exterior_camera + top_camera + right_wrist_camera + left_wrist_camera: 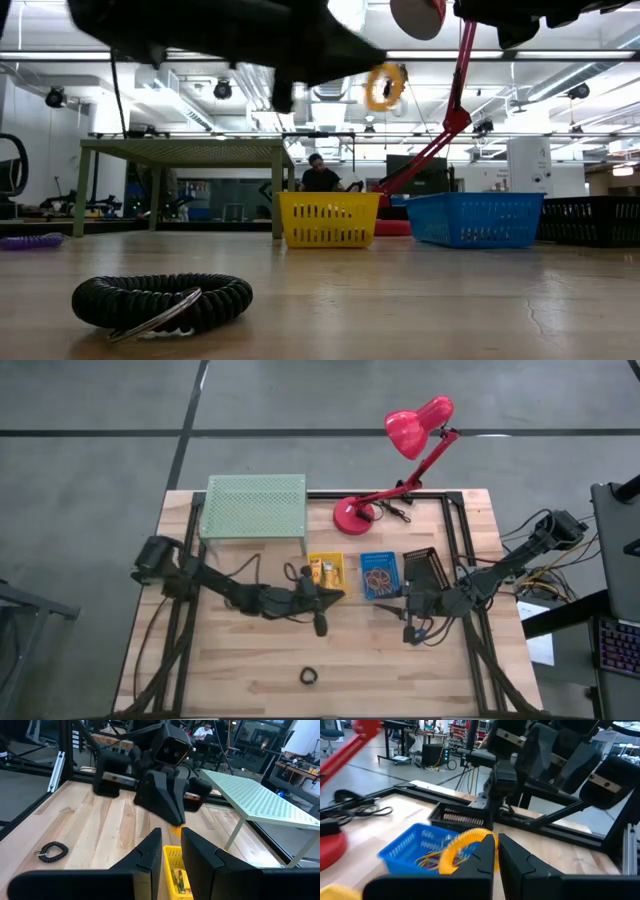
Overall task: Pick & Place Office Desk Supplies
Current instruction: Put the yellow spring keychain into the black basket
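Shelf [255,508]: table's [250,670] back left.
Lamp [400,460]: right of shelf.
Three baskets [380,574]: row before lamp.
Coil [309,677]: alone at the front.

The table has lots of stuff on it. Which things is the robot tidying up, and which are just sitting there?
Part of the job:
yellow coil ring, held in the left gripper
black coil ring
yellow basket
blue basket
black basket

Just sitting there:
pink-red desk lamp
green mesh shelf
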`<state>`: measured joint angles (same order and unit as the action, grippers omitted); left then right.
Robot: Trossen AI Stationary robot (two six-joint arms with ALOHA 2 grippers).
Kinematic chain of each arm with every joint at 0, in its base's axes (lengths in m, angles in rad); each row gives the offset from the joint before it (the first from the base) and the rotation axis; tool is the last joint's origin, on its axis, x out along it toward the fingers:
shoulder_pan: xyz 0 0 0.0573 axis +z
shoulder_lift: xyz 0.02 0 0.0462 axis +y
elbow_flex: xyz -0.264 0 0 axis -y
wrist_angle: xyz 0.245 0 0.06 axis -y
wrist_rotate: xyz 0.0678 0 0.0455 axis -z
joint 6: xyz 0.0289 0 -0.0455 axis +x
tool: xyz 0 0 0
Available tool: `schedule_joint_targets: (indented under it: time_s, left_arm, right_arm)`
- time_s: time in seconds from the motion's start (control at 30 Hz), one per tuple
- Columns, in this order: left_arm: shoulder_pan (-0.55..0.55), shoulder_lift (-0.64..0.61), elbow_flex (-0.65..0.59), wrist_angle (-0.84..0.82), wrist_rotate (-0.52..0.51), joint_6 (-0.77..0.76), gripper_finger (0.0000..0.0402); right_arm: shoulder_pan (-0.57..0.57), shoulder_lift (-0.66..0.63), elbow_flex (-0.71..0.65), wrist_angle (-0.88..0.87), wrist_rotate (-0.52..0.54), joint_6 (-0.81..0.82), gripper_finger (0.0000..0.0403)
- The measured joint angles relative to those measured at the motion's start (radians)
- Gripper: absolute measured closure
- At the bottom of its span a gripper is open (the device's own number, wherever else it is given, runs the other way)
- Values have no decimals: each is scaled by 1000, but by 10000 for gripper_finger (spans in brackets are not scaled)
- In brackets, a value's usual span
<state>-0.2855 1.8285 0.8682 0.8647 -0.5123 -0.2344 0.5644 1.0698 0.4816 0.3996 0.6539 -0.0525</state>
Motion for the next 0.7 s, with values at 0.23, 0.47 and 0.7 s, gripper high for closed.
schedule_joint_targets:
  time_s: [0.23, 0.47, 0.7]
  left_arm:
    - [0, 110, 195, -166, 95, 73, 387]
    - [0, 183, 321, -324, 174, 100, 387]
    - [-1, 267, 368, -363, 283, 157, 387]
  right_arm:
    - [0, 0, 0, 0, 0, 0, 335]
    - [0, 0, 0, 0, 0, 0, 335]
    - [0, 0, 0, -2, 0, 0, 335]
